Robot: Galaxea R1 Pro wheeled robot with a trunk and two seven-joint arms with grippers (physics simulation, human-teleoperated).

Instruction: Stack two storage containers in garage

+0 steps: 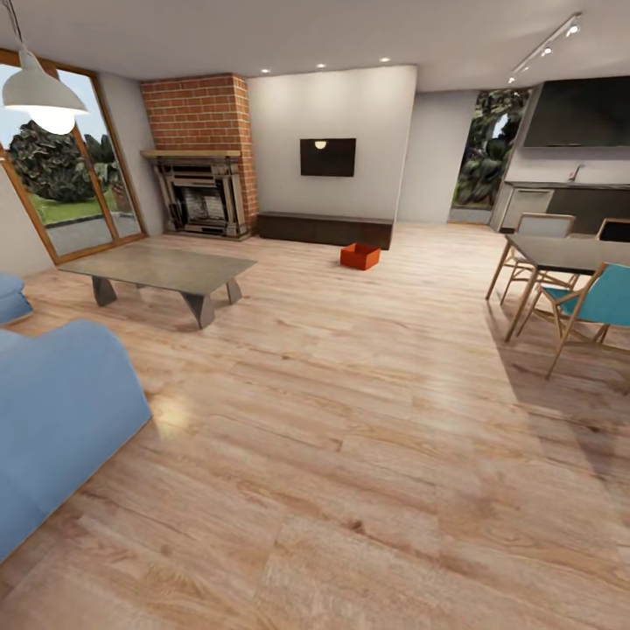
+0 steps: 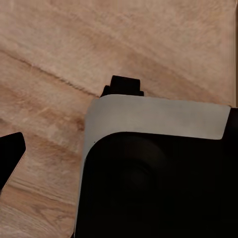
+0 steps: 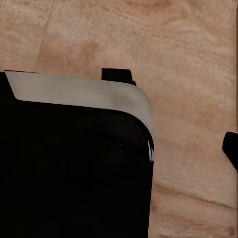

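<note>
Plainly, we are in the living room [image 1: 332, 350], at the fetching step: nothing is carried yet, and the garage leg has not begun. The plank floor [image 1: 350, 490] stretches wide and open ahead of us, pale wood with a soft sheen. A blue sofa [image 1: 52, 420] sits at our left, a grey coffee table [image 1: 162, 267] beyond it, a dining table [image 1: 569, 254] with a teal chair [image 1: 599, 302] to our right. On the far wall stand the brick fireplace [image 1: 201, 157], the TV [image 1: 328, 157] and a low dark cabinet [image 1: 324, 229]. One orange-red container [image 1: 360, 255] rests on the planks just before that cabinet, well apart from us; we see no second one from here. Next we judge the base must roll forward to it, between the two tables. The wrist views give dark robot bodywork over planks, so we cannot tell how either gripper's jaws stand.
</note>
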